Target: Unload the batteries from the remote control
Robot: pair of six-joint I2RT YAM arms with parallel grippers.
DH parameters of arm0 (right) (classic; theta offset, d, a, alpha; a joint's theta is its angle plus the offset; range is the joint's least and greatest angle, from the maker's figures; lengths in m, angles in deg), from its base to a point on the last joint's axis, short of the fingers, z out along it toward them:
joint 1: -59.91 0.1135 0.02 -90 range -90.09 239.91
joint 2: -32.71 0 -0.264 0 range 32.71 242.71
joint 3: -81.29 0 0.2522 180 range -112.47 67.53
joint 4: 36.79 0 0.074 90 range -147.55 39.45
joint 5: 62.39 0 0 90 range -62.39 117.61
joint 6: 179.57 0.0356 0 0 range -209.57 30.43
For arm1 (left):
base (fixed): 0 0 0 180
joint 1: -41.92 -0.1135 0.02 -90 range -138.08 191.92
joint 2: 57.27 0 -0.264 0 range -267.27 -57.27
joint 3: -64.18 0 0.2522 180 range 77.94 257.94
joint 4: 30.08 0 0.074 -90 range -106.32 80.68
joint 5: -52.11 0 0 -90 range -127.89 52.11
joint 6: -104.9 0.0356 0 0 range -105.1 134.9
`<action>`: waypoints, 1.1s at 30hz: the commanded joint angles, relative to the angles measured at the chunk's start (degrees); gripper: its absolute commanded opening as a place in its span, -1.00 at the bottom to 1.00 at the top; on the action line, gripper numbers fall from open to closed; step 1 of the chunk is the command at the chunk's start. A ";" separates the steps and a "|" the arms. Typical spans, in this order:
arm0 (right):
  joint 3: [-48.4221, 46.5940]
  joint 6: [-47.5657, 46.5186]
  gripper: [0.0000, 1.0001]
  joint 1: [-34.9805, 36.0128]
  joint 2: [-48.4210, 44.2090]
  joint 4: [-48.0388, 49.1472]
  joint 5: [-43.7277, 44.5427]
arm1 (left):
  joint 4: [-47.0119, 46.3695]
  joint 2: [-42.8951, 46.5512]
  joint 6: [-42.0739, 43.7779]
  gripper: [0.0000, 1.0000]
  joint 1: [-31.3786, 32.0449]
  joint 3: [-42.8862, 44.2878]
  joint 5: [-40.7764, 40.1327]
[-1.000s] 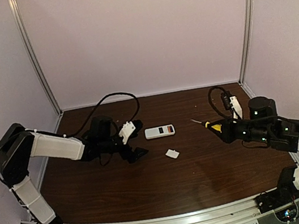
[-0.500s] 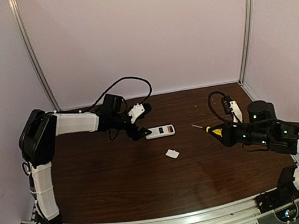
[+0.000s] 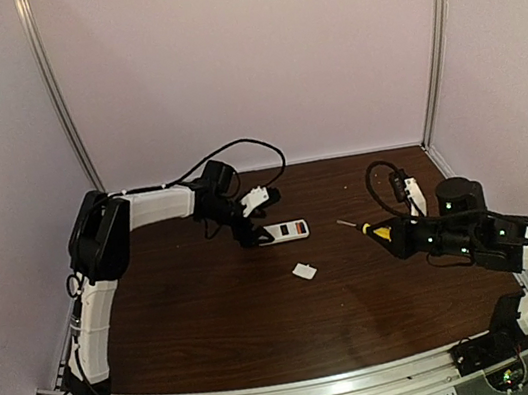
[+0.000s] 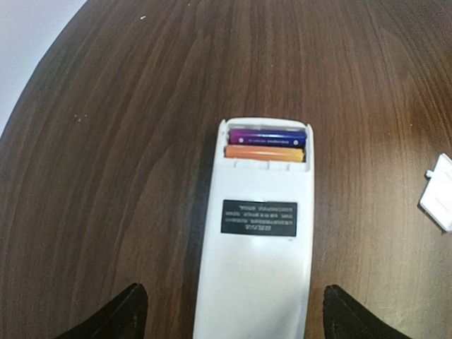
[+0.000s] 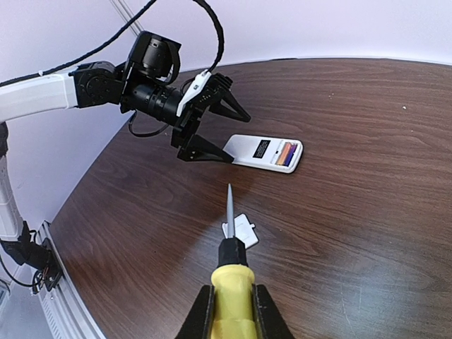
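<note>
From above, my left gripper (image 3: 260,220) is hanging wide open at the remote control's (image 3: 288,231) nine o'clock end, gripping nothing. My right gripper (image 3: 392,234), at three o'clock, is clamping the screwdriver (image 3: 375,230).

In my left wrist view, the batteries (image 4: 265,143) are lying exposed at twelve o'clock, my fingertips (image 4: 120,314) flanking the remote. I am judging it best to pin its sides squarely, leaving the bay free.

In my right wrist view, the dark wooden desk (image 5: 367,212) is looking slick, with pale walls (image 5: 318,28) enclosing it.

Smooth white plastic remote control (image 4: 258,282) on dark wood-grain table (image 4: 106,176) with slight sheen; yellow plastic-handled screwdriver (image 5: 230,293).
</note>
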 commanded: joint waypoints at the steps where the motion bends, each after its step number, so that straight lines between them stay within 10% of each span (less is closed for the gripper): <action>1: 0.77 0.55 -1.00 -0.38 0.79 2.08 -0.87 | 4.44 -2.23 0.27 0.71 -0.41 2.17 3.47; 10: 0.17 0.64 -1.00 -0.43 2.81 3.48 -1.81 | 5.17 -3.66 0.91 0.46 0.78 2.48 1.65; 25: 0.47 0.90 -1.00 -0.47 0.46 1.89 -1.25 | 5.24 0.95 -0.61 -0.75 1.09 1.90 -0.43; 33: 0.25 -0.38 -1.00 -0.63 -1.01 0.32 -0.21 | 2.32 11.19 -4.05 -0.99 1.09 -7.08 0.43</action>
